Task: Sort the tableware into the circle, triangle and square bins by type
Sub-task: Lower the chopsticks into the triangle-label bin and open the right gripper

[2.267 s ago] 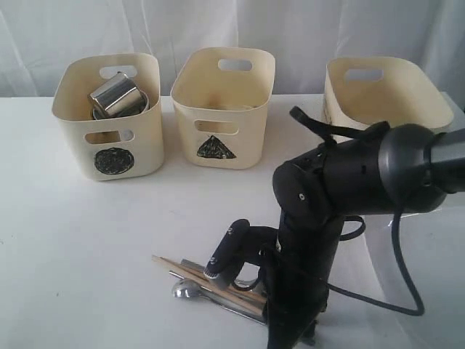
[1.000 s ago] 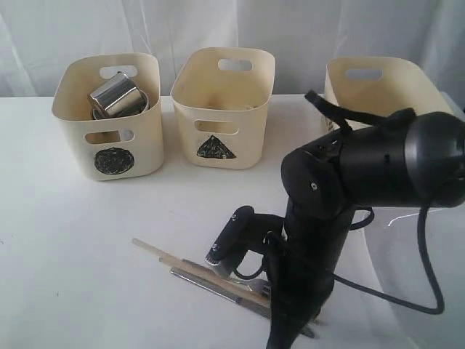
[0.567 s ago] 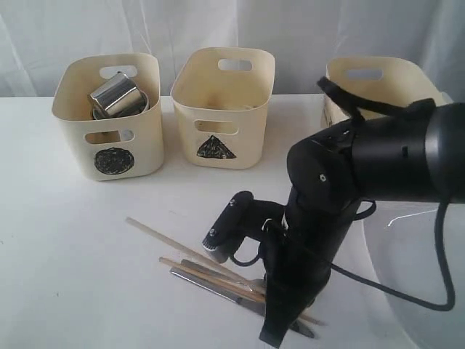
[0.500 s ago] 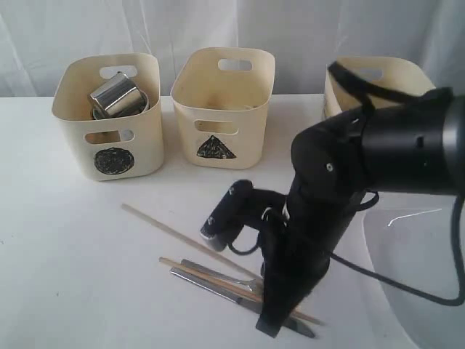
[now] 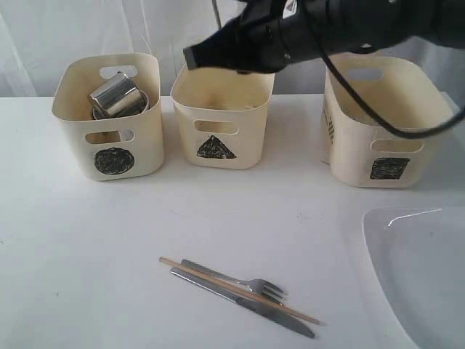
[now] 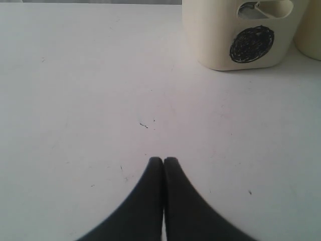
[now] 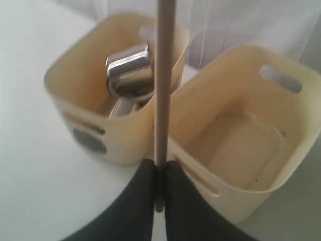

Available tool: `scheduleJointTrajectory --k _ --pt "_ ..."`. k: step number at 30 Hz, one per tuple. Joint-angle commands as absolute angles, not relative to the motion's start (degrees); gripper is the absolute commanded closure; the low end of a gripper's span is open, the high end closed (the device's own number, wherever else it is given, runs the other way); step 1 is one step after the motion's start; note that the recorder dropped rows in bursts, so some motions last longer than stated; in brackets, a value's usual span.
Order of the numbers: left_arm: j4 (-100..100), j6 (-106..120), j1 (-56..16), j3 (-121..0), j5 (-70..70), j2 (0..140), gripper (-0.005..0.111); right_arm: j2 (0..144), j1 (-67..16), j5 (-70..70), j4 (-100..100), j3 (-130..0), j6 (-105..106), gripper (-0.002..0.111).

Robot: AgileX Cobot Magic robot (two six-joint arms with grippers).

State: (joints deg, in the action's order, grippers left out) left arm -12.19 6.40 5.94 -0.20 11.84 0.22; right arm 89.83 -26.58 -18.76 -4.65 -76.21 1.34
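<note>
My right gripper [image 5: 213, 38] hangs high between the circle bin [image 5: 109, 120] and the triangle bin [image 5: 221, 109], shut on the end of one wooden chopstick [image 7: 164, 75] that sticks up from its fingertips [image 7: 161, 168]. Shiny steel mugs [image 5: 116, 94] lie in the circle bin. On the table in front rest the other chopstick [image 5: 218, 277], a fork [image 5: 254, 285] and a knife [image 5: 251, 305]. The square bin [image 5: 378, 123] stands at the right, and the white plate [image 5: 421, 276] lies at the front right. My left gripper [image 6: 163, 159] is shut and empty over bare table. Spoon and bowl do not show.
The three bins stand in a row along the back of the white table, in front of a white curtain. The circle bin [image 6: 241, 35] is some way ahead of the left gripper.
The right arm has risen from the cutlery pile with one chopstick and swung up and back to above the bins. The spoon seen earlier no longer shows.
</note>
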Motion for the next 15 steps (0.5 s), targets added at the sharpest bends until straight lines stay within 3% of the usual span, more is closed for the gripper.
scheduleJointTrajectory --k 1,7,15 --pt "-12.31 6.38 5.53 0.00 11.73 0.00 0.107 97.76 -22.85 -15.82 -4.25 -81.43 -5.61 0.108" --pt "-12.31 6.38 5.53 0.00 11.73 0.00 0.107 107.48 -21.29 -16.07 -4.37 -88.93 -6.71 0.108" --pt "-12.31 6.38 5.53 0.00 11.73 0.00 0.107 114.00 -21.16 -5.90 -3.77 -90.69 -2.27 0.108"
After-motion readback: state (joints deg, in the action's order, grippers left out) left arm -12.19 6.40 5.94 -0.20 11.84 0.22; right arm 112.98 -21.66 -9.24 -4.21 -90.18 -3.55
